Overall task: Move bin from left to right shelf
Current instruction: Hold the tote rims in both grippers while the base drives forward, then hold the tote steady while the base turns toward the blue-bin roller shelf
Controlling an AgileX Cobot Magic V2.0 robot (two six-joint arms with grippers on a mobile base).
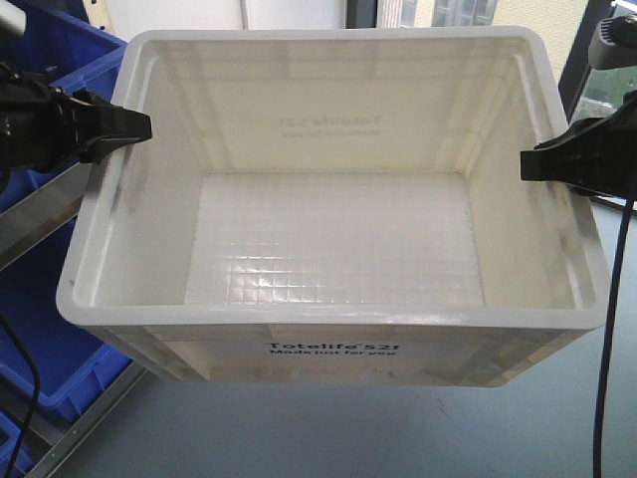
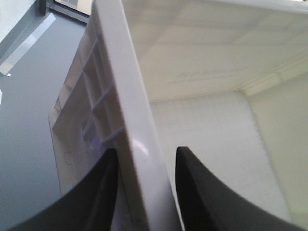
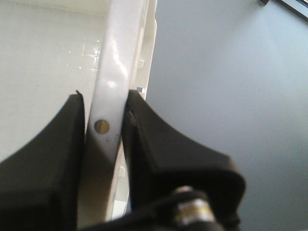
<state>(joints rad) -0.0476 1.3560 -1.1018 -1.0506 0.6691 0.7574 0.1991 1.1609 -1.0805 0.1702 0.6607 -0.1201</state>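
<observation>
The bin point(image 1: 299, 321) is a large white tote with black "Totelife 521" print on its near side, and it fills the front view, empty inside. My left gripper point(image 1: 147, 124) straddles the bin's left rim and my right gripper point(image 1: 525, 164) straddles its right rim. The left wrist view has the bin's rim point(image 2: 130, 96) running between my left gripper point(image 2: 147, 149), whose outer finger touches it while a narrow gap shows by the inner one. In the right wrist view my right gripper point(image 3: 106, 94) is clamped tightly on the bin's rim point(image 3: 118, 48).
Blue plastic bins point(image 1: 55, 344) sit on a metal-framed shelf point(image 1: 40, 224) at the left, one more blue bin point(image 1: 60, 45) above. Grey floor point(image 1: 398, 428) shows below the tote. A dark cable point(image 1: 602, 378) hangs at the right edge. Windows stand behind.
</observation>
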